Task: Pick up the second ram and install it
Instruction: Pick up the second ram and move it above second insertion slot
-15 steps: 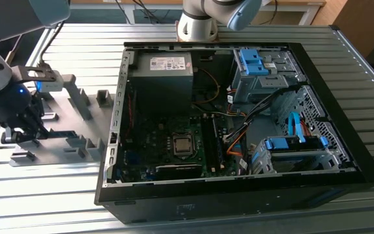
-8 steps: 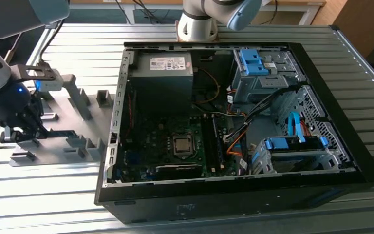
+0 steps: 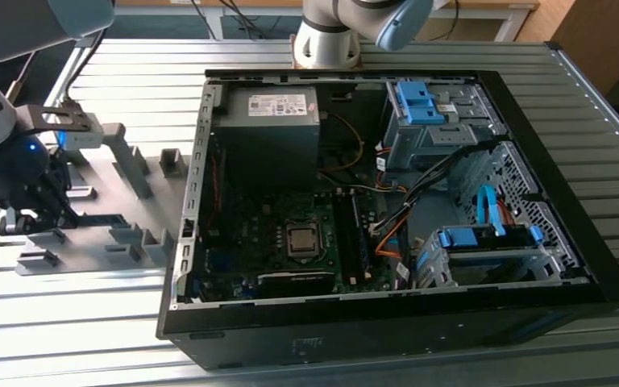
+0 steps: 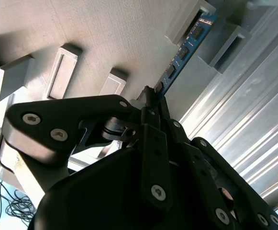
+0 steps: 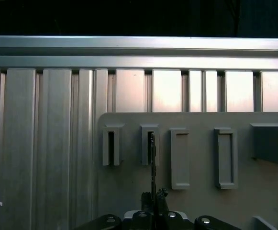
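Observation:
The second ram (image 4: 184, 50) is a thin blue stick with black chips. It stands on edge, its far end in a grey slotted block (image 4: 196, 19) of the fixture plate (image 4: 105, 38). The first wrist view looks along the thin edge of the ram (image 5: 152, 158) as it runs into a slot block (image 5: 149, 143). My gripper (image 4: 150, 96) is shut on the near end of the stick, one finger on each face. In the exterior view the gripper (image 3: 32, 216) hangs low over the fixture plate (image 3: 94, 218), at that view's left.
The open computer case (image 3: 396, 201) lies to the exterior view's right of the fixture, with the motherboard's memory slots (image 3: 355, 234) beside the processor socket (image 3: 302, 239). Blue drive-bay clips (image 3: 417, 101) and orange cables sit inside. More grey blocks (image 5: 225, 155) stand around the ram. Ribbed metal table (image 3: 73, 339) underneath.

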`<state>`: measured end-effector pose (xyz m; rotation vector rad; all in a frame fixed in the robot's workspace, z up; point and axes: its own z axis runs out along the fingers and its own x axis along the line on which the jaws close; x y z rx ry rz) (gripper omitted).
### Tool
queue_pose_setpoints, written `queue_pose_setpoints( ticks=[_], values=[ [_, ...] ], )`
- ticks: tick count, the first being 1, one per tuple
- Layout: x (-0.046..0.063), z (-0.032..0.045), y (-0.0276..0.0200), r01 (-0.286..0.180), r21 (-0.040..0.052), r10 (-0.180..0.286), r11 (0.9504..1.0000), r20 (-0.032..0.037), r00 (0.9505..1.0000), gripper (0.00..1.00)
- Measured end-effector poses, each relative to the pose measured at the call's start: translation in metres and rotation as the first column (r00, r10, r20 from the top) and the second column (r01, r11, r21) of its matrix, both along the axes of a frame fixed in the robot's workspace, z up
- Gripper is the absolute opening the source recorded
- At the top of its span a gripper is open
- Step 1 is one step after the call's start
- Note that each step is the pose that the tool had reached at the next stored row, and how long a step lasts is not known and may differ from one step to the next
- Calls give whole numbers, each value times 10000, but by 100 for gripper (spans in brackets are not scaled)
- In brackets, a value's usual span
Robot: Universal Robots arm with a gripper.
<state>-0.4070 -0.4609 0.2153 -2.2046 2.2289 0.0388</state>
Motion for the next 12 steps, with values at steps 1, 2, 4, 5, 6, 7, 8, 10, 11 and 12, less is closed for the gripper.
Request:
queue_pose_setpoints(
  ticks=[1, 2, 4, 5, 6, 7, 8, 10, 11, 12],
  values=[
    [0, 4, 0, 0, 1, 0, 10000, 0, 10000, 14],
    [0, 10, 0, 0, 0, 0, 10000, 0, 10000, 14],
    [0, 20, 0, 0, 1, 0, 10000, 1, 10000, 14],
    [0, 25, 0, 0, 1, 0, 10000, 1, 10000, 14],
    [0, 30, 0, 0, 0, 0, 10000, 1, 10000, 14],
    [0, 34, 0, 0, 1, 0, 10000, 2, 10000, 14],
    [0, 38, 0, 0, 1, 0, 10000, 1, 10000, 14],
    [0, 47, 0, 0, 1, 0, 10000, 1, 10000, 14],
    [0, 52, 0, 0, 0, 0, 10000, 1, 10000, 14],
    [0, 58, 0, 0, 0, 0, 10000, 0, 10000, 14]
  ],
)
